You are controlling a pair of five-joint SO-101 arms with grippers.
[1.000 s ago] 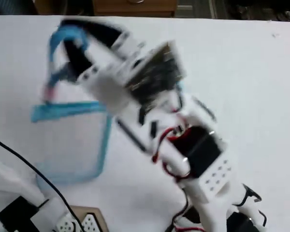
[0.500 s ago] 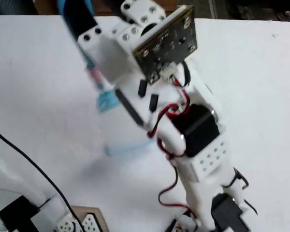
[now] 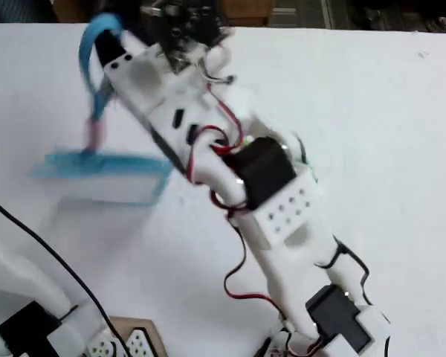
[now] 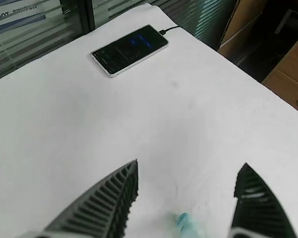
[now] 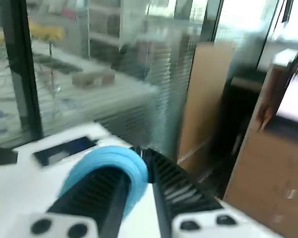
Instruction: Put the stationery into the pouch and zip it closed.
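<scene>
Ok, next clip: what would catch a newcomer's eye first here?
The right arm stretched across the white table in the high view, with the right gripper shut on the blue loop of the clear, blue-edged pouch, whose body shows just below it toward the table's left side. Next, the left gripper, open over bare table, with a dark phone on a cable near the far edge.
</scene>
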